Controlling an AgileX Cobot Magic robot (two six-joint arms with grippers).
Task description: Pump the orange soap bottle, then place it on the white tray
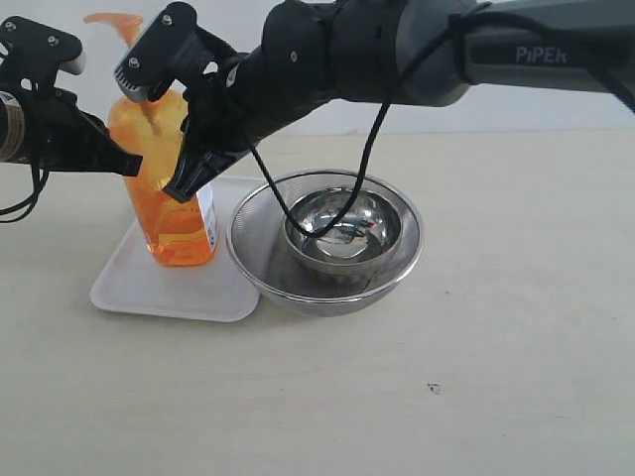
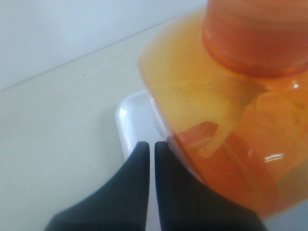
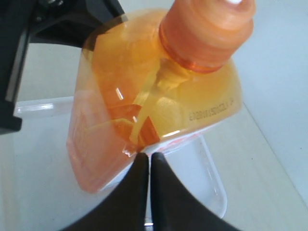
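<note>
Status: the orange soap bottle (image 1: pixel 169 193) stands upright on the white tray (image 1: pixel 139 293), toward the tray's far part; placement reads as done. Whether the pump has been pressed cannot be told from these views; no foam or drip is visible.

Left pincer (image 2: pixel 149 146): fingers drawn together with only a slit between them and nothing in it; it lies just beside the bottle's wall, and contact cannot be confirmed. Right pincer (image 3: pixel 146 157): closed, empty, tips at about the middle of the bottle's body; touching or a hair off, I cannot tell. Neither has hold of the bottle. Judgement: if the pumping is done, only backing both arms away is left.

Materials:
- bottle: translucent orange plastic with flattened sides and a rounded shoulder; orange liquid and a pale dip tube show through; ribbed orange collar under the pump; white label on one face
- tray: smooth glossy white, rounded corners, low rim
- steel mesh strainer (image 1: pixel 298 288): round, fine weave, bright rim; its edge overlaps the tray's near corner; a polished steel bowl (image 1: pixel 342 238) sits inside, mirror-like
- tabletop (image 1: pixel 446 397): pale beige, matte
</note>
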